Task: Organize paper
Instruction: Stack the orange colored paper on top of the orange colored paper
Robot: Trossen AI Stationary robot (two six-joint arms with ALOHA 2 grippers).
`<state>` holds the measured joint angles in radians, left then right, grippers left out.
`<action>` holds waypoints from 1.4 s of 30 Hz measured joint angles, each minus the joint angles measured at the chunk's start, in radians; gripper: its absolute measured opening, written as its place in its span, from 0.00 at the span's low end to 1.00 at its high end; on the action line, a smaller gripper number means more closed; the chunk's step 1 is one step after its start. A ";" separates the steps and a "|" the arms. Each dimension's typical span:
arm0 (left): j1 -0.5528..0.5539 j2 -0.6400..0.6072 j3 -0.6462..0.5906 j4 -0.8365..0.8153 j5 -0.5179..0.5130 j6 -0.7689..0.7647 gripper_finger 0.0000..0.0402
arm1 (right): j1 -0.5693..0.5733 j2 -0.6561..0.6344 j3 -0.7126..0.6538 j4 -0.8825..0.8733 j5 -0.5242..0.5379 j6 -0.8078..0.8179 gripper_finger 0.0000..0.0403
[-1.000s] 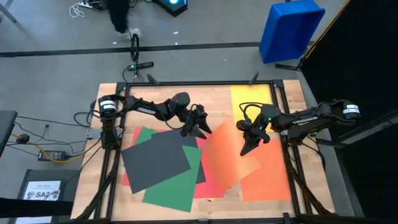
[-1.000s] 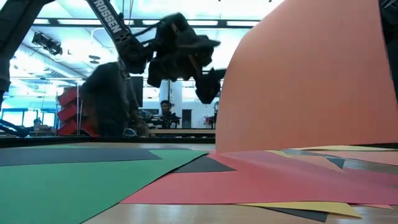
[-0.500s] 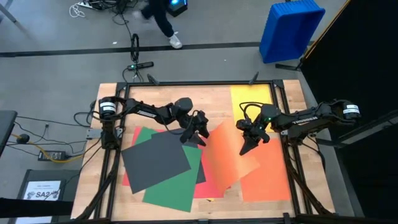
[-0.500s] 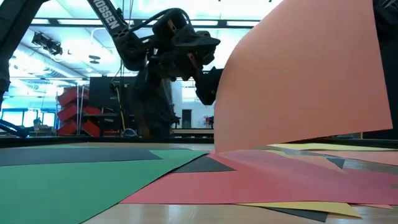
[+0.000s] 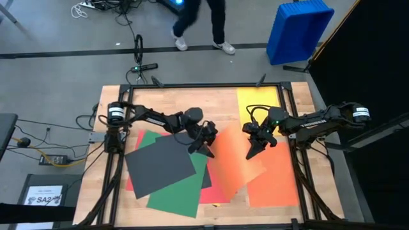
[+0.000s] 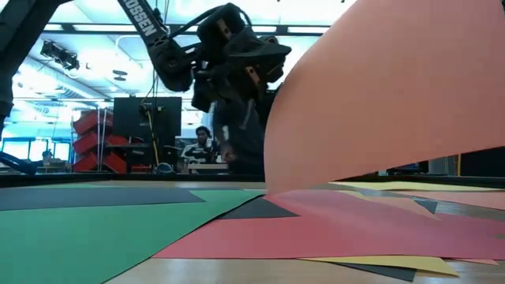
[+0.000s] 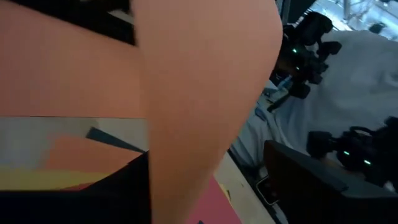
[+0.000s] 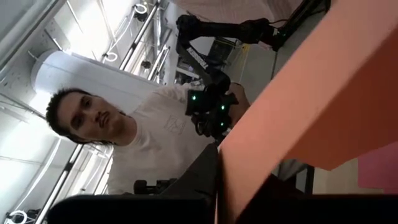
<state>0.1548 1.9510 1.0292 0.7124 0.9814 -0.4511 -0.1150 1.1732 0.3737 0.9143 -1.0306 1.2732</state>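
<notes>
High view: coloured paper spread overlapping across table. Right gripper, fingers pressed together, pinches lifted orange sheet at its edge. Left gripper at sheet's opposite edge; fingers partly open.

The wooden bench carries overlapping paper sheets: yellow in its far right corner, orange, red, green and dark grey across the middle
</notes>
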 joint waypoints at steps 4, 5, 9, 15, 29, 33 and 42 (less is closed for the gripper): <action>-0.019 0.060 0.058 -0.001 0.031 -0.025 0.55 | 0.000 0.000 0.000 -0.001 0.002 0.000 0.00; -0.020 0.070 0.069 -0.001 0.035 -0.031 0.54 | 0.000 0.000 0.000 -0.002 0.001 0.000 0.00; -0.020 0.083 0.080 0.000 0.042 -0.055 0.48 | 0.000 0.000 0.000 -0.004 -0.004 0.000 0.00; -0.008 0.084 0.080 0.000 0.087 -0.077 0.31 | 0.000 0.000 0.000 -0.004 -0.016 -0.001 0.00; 0.040 0.084 0.080 -0.001 0.132 -0.102 0.00 | -0.055 0.000 0.000 -0.005 -0.021 -0.020 0.00; 0.042 0.084 0.080 0.000 0.138 -0.103 0.00 | -0.085 0.000 0.000 -0.004 -0.023 -0.025 0.01; 0.042 0.084 0.080 0.000 0.138 -0.104 0.00 | -0.192 0.000 0.000 -0.004 -0.084 -0.073 0.15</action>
<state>0.1967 2.0346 1.1091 0.7120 1.1191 -0.5552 -0.3070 1.1732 0.3737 0.9104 -1.1147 1.2006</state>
